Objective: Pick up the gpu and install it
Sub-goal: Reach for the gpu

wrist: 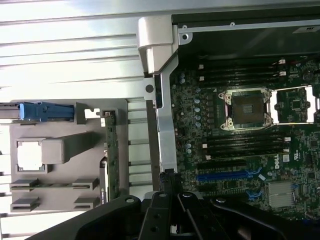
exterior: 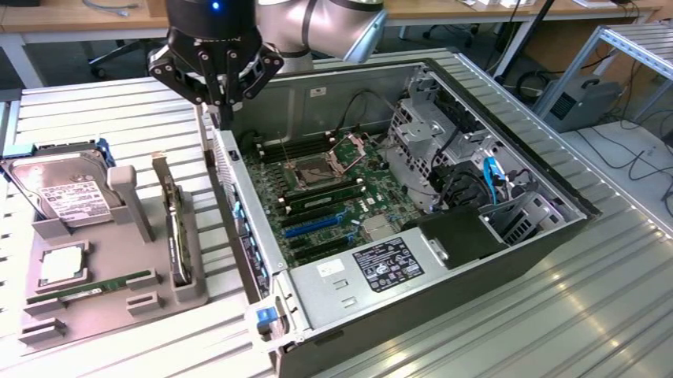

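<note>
Above the rear wall of the open case [exterior: 347, 90], the pincer [exterior: 223, 114] hangs with its fingers pressed together and nothing between them. The gpu [exterior: 175, 228] has not been lifted: it stands on its long edge in a narrow slot of the grey holder [exterior: 121, 252] on the ribbed surface [exterior: 105, 118], just beside the case and towards the exterior view's left. The hard drive [exterior: 63, 193] and the RAM stick [exterior: 90, 290] sit in the same holder. From the wrist view the card [wrist: 111, 160] shows only as a thin edge, and the pincer [wrist: 169, 200] lies nearer the case wall than the card. The first risk, as I judge it, is a descent from this spot: the tips would meet the sheet-metal rim of the case, not the card. With the fingers together, they could also land on the card's top edge and press it into its slot or tip it sideways. A grip taken far from the middle of so thin a card would probably let it swing. A tilted card would then be hard to line up with the blue slot [exterior: 310, 227] on the motherboard [exterior: 326, 197], and could scrape nearby components or catch its bracket on the case wall.
</note>
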Controlling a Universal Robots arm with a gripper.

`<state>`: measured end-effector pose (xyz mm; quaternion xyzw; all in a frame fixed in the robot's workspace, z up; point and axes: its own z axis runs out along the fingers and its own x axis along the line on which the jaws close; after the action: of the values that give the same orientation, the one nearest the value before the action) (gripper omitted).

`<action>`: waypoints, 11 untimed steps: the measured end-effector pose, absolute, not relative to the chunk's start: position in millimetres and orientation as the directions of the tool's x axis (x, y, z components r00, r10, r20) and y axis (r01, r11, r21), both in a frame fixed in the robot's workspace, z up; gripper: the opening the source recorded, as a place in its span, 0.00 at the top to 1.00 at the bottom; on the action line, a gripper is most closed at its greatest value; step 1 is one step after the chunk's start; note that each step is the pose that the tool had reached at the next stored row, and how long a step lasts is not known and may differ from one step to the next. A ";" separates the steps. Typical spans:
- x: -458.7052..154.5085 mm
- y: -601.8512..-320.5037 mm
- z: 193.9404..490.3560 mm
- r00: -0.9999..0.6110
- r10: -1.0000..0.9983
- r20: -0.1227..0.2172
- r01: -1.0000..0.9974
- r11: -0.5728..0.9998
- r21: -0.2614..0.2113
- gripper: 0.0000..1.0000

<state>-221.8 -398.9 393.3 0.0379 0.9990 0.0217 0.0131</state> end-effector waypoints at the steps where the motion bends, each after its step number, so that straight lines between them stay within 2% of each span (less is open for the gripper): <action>1: -222.3 -398.9 393.3 -0.997 0.076 -0.024 0.075 0.996 0.044 0.89; 11: -227.0 -398.9 393.3 -0.997 0.076 -0.024 0.075 0.996 0.044 0.89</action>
<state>-227.0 -398.9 393.3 0.0379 0.9990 0.0216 0.0131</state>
